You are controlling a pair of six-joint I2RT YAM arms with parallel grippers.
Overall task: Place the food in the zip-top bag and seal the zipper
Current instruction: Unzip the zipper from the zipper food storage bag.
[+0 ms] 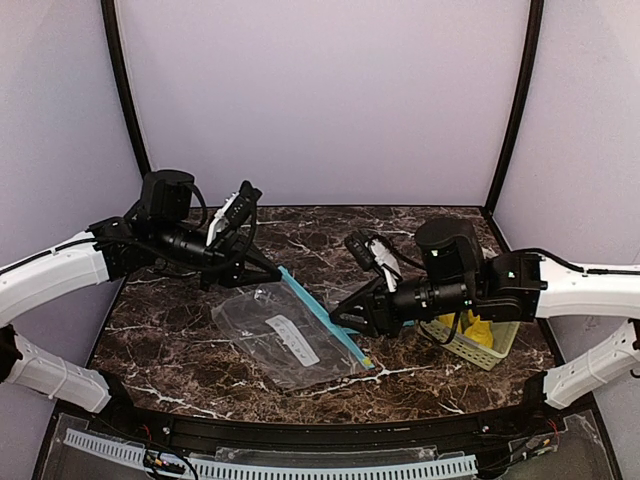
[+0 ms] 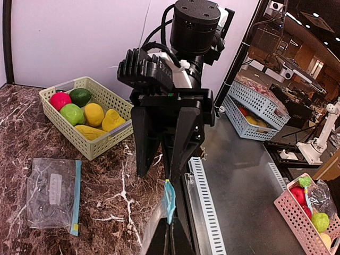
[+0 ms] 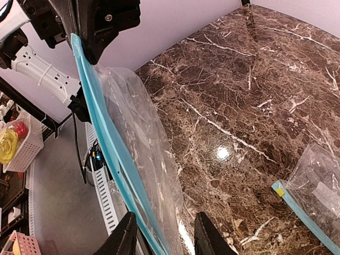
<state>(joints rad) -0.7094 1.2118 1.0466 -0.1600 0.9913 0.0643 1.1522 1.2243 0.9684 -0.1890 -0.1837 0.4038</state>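
Nearest the lens, the teal zipper strip (image 3: 118, 159) of the clear zip-top plastic bag (image 1: 280, 335) is straddled by the right gripper (image 3: 167, 226), whose fingers are spread apart and grip nothing.

The strip's far corner is pinched in the closed left gripper (image 2: 169, 236), so the zipper edge is held up off the dark marbled tabletop (image 3: 255, 95). The small glossy toy food (image 2: 87, 114), in red, green and yellow pieces, is seen in the pale green slatted plastic basket (image 2: 106, 146), well apart from the bag. Opening the bag is judged to be the step in hand. Next, one lip must be gripped by the right gripper and drawn aside so that the mouth is parted.
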